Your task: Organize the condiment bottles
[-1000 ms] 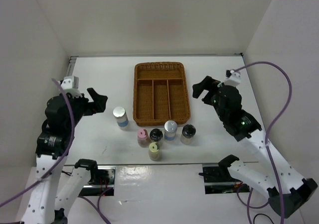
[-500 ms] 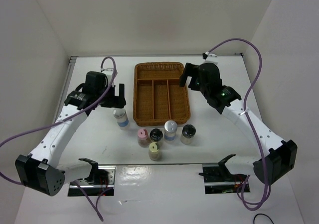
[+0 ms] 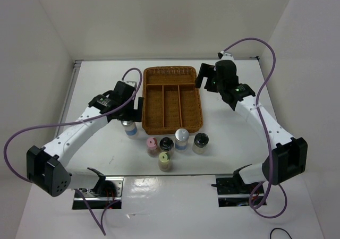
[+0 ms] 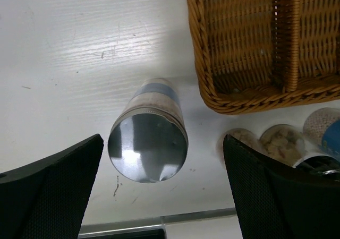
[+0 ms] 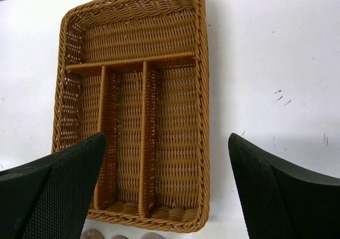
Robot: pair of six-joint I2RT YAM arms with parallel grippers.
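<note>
The white counter (image 3: 106,79) carries a wicker basket (image 3: 171,68) at its centre. The basket is divided into one crosswise compartment at the far end and three lengthwise compartments nearer the arms. All six bottles stand upright on the counter, outside the basket. The lone silver bottle (image 3: 129,128) stands just beside the basket's near left corner, apart from the other five. Those five form a cluster just in front of the basket's near rim. The pink bottle (image 3: 152,145), the left black bottle (image 3: 167,144), the second silver bottle (image 3: 181,138) and the right black bottle (image 3: 201,142) stand in a loose row. The yellow bottle (image 3: 165,161) stands just nearer the arms, close to the pink bottle and the left black bottle. The left hand (image 3: 134,102) hangs above the lone silver bottle, beside the basket's left rim, and stands wide open. In the left wrist view the bottle's silver cap lies between the two fingers (image 4: 53,191) with a clear gap on each side, so nothing is held. The right hand (image 3: 205,79) hangs above the basket's far right corner, also wide open and holding nothing. In the right wrist view the basket lies below, between that hand's two fingers (image 5: 276,196), which touch neither its rim nor the counter.
</note>
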